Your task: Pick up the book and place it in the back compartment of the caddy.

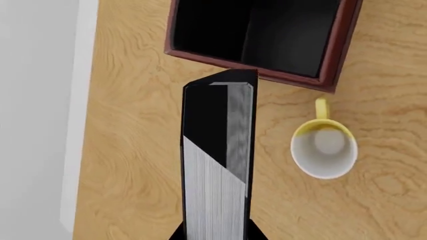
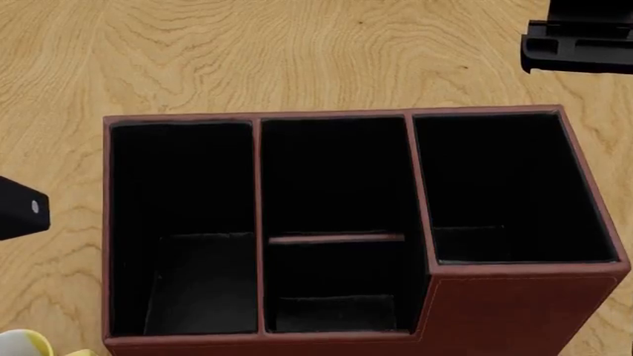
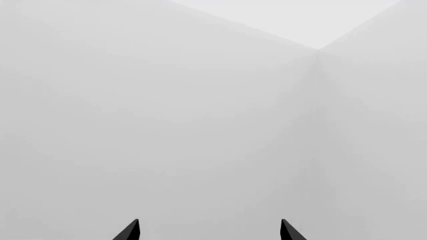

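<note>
My left gripper [image 1: 217, 235] is shut on the book [image 1: 217, 150], a thick black hardcover held on edge with its grey-white page edges facing the camera. The book's far end hangs over the table just short of the caddy's rim [image 1: 293, 78]. In the head view the red-brown caddy [image 2: 514, 297] shows its black-lined cells, and the back compartment [image 2: 336, 285] lies above the thin divider bar [image 2: 336, 238] with nothing in it. A black corner of the book with a white dot [image 2: 20, 208] shows left of the caddy. My right gripper [image 3: 209, 230] is open, facing a blank grey wall.
A white-and-yellow mug [image 1: 323, 147] stands on the wooden table [image 2: 296, 52] beside the book, near the caddy's corner; its rim [image 2: 20, 343] shows in the head view. The table's edge [image 1: 83, 125] runs alongside the book. A black part of my right arm [image 2: 579, 44] hangs beyond the caddy.
</note>
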Motion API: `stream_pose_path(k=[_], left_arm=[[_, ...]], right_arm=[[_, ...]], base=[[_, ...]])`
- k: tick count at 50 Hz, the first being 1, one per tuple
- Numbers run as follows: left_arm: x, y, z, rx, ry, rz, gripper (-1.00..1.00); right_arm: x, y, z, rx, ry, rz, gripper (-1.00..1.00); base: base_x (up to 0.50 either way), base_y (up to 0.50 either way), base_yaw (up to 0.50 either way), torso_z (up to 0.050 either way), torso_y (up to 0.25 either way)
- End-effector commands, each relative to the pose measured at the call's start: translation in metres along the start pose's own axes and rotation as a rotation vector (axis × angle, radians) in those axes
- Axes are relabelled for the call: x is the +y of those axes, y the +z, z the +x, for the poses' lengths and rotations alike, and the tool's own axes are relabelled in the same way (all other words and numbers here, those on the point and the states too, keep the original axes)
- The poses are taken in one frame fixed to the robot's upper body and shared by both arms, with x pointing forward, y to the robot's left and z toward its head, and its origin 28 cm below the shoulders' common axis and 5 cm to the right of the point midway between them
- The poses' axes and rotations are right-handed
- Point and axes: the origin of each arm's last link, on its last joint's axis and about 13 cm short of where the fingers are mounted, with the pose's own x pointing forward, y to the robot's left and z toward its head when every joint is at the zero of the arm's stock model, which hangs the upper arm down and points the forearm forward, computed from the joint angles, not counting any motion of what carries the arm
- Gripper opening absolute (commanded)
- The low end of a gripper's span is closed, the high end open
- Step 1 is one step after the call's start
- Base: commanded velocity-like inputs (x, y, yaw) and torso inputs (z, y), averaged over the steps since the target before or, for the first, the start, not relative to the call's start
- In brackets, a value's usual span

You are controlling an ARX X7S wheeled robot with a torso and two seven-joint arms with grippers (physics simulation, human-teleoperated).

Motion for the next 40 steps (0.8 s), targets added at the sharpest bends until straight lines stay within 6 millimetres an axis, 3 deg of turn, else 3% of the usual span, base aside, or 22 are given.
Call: stream_pose_path(k=[1,40], left_arm=[[0.001,0.008,-0.02,-0.04,0.083,-0.004,-1.0],[0.018,0.058,-0.012,-0.195,0.018,0.072,-1.0]], right_arm=[[0.0,0.001,-0.001,-0.002,0.0,0.005,1.0],[-0.003,0.004,-0.002,-0.005,-0.007,0.008,1.0]], base=[[0.0,0.0,0.0,0.0,0.0],[0.0,0.0,0.0,0.0,0.001]])
